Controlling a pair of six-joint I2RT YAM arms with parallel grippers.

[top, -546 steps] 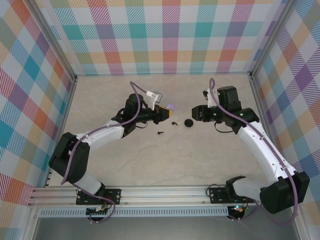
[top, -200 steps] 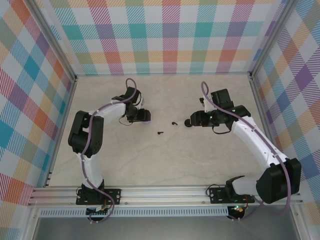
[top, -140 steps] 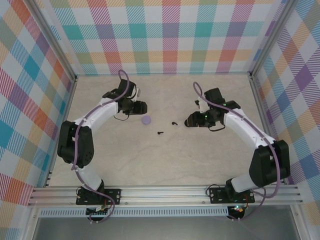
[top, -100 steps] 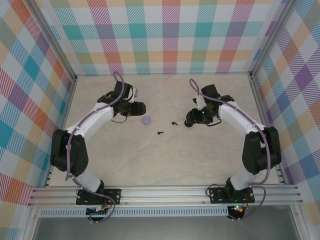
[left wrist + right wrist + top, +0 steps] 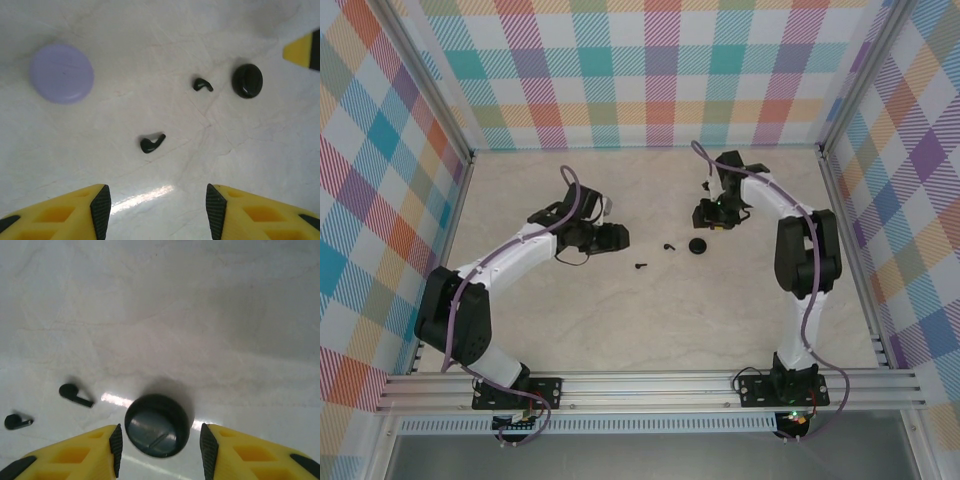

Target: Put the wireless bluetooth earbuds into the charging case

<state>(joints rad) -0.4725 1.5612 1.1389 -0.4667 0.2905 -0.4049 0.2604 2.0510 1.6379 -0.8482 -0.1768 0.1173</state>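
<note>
Two black earbuds lie on the pale table, one [image 5: 640, 266] [image 5: 152, 143] nearer me than the other [image 5: 668, 245] [image 5: 202, 85]. The round black charging case [image 5: 697, 246] [image 5: 157, 425] sits closed to their right. In the right wrist view my right gripper [image 5: 708, 213] [image 5: 159, 442] stands open just behind and above that case, a gap on each side. My left gripper [image 5: 617, 237] [image 5: 157, 205] is open and empty, facing the earbuds. A lavender case [image 5: 61, 73] lies closed to the upper left in the left wrist view.
Checked walls enclose the table on three sides, with metal posts [image 5: 470, 160] at the back corners. A yellow finger of the right gripper [image 5: 302, 49] pokes into the left wrist view beyond the black case. Bare table stretches toward the near rail [image 5: 640, 385].
The left gripper pulled back off the lavender case, then came forward over it again. The right gripper came down toward the black case, which still lies on the table.
</note>
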